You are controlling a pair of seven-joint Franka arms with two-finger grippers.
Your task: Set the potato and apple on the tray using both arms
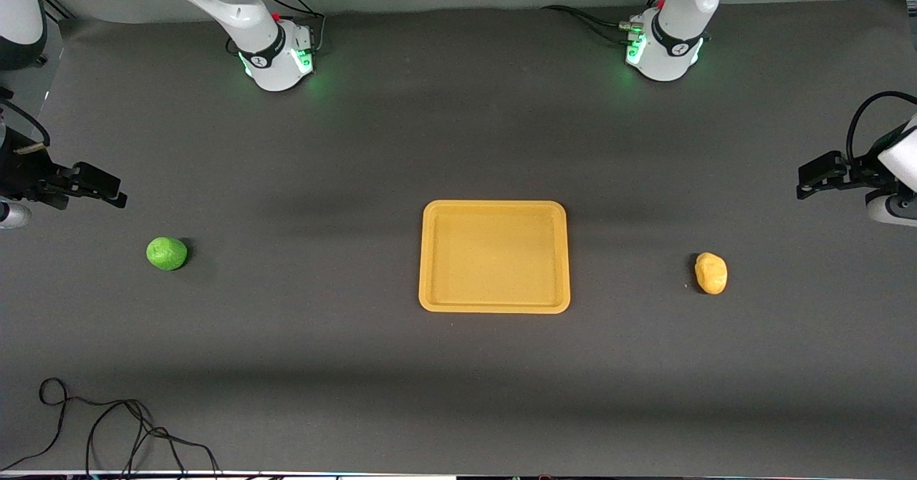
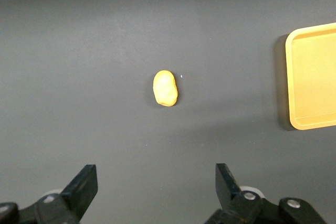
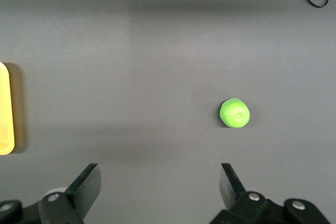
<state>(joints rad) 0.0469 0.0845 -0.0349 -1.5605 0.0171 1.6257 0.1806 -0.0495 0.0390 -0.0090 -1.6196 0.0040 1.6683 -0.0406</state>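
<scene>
**Start state: both fruits on the tabletop, tray empty**

Dark grey matte tabletop, evenly lit, with a loose black cable lying at the edge nearest the front camera. Tray sits mid-tabletop, nothing in it.

Apple rests toward the right arm's end, well apart from the tray. Potato rests toward the left arm's end, also well apart from the tray, slightly nearer the front camera than the apple.

Right tool hangs above the tabletop near the apple, jaws spread wide, empty; the right wrist view shows the apple ahead of the fingers. Left tool hangs near the potato, jaws likewise wide and empty; the potato lies ahead of its fingers.

Handling judgement: both look like light, rigid toy pieces with smooth skin. Apple is round and may roll or slip, so close across its widest middle. Potato is oval and lumpy; gripping across the short axis should seat the pads best. Neither looks fragile.
</scene>
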